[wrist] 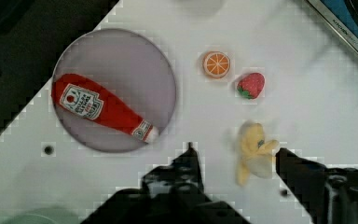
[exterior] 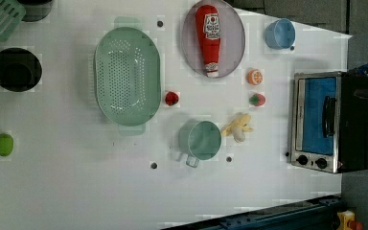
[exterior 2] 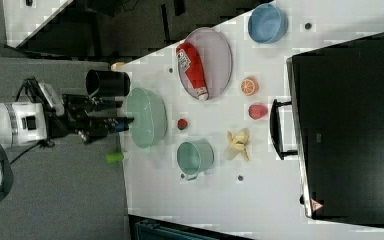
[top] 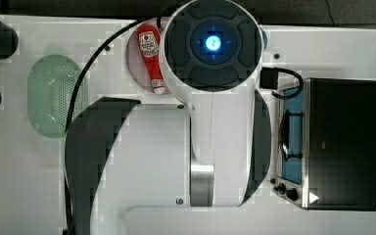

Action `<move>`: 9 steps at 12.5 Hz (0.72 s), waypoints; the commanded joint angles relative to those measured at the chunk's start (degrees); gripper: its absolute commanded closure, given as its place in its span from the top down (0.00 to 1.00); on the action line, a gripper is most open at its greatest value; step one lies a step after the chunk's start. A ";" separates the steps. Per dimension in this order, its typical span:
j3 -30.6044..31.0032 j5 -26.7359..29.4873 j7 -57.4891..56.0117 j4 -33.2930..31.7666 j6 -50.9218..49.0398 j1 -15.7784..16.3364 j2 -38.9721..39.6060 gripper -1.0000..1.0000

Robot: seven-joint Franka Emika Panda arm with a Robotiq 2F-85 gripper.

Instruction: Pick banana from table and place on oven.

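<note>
Nothing lifted yet, nothing placed: whole task still ahead, to judge by how things lie. Nearest the wrist camera, gripper [wrist: 235, 161] with fingers [wrist: 186, 163] spread wide and empty, hanging high above the table [exterior: 76, 191], no contact with anything. Between those spread fingers in the wrist view, and lower down on the surface, the banana [wrist: 254, 156], peeled open and lying flat, untouched. In the left view, banana [exterior: 238, 127] just at 3 o'clock of a green mug [exterior: 200, 140] and well short of the oven [exterior: 328, 122], which stands further toward 3 o'clock. From the banana, a strawberry [exterior: 257, 99] at about 1 o'clock, an orange slice [exterior: 254, 76] beyond at 12, then a grey plate [exterior: 237, 33] bearing a ketchup bottle [exterior: 209, 38] at 11, and a blue cup [exterior: 279, 33] at the far edge. Toward 9 o'clock of the mug, a small red fruit [exterior: 172, 98], a green colander [exterior: 127, 75], a black bowl [exterior: 16, 69] and a lime [exterior: 3, 144] near the table's end. Oven top [exterior 2: 350, 130] black, flat and bare in the right view, so likely room enough for the drop. Left to do: descent over the banana, closing on it, lift, carry across, release on the oven. Table white and matt with a few dark holes; beyond its edges, grey floor and dark furniture.
</note>
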 commanded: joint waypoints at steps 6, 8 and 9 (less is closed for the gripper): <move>-0.70 0.63 2.44 -11.51 -10.69 -1.88 -20.54 1.00; -0.69 0.63 2.44 -13.45 -9.30 -1.87 -18.83 1.00; -0.63 0.63 2.43 -14.70 -7.56 -1.86 -17.54 1.00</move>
